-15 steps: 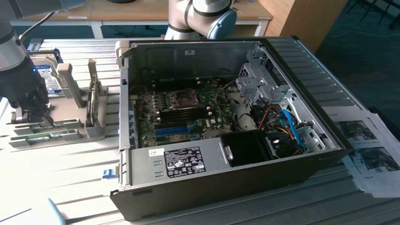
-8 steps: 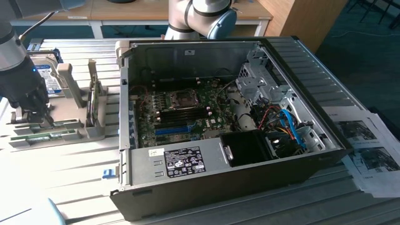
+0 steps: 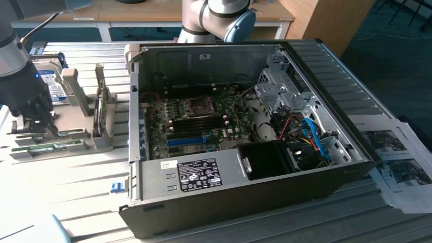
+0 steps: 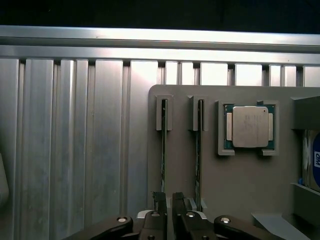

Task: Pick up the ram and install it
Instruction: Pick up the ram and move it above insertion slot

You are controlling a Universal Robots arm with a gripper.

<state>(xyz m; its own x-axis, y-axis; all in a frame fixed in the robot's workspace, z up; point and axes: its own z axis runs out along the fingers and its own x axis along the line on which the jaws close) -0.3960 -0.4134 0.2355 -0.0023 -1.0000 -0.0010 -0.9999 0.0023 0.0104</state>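
Two ram sticks stand on edge in the slots of a grey holder (image 4: 235, 190): one ram (image 4: 163, 150) and a second ram (image 4: 198, 155) beside it. My gripper (image 4: 169, 202) hovers just above the middle of the first stick. Its fingertips (image 4: 160, 200) stand slightly apart with nothing between them. In the exterior view the gripper (image 3: 46, 127) hangs over the green ram sticks (image 3: 48, 148) at the exterior view's left. The open computer case (image 3: 351, 126) lies in the middle, with its motherboard (image 3: 202, 121) exposed.
A square silver processor chip (image 4: 248, 126) sits in a holder pocket beside the sticks. A hard drive (image 3: 50, 81) stands in the rack behind my arm. Printed sheets (image 3: 398, 167) lie at the exterior view's right. A ribbed metal table (image 4: 75, 150) lies underneath.
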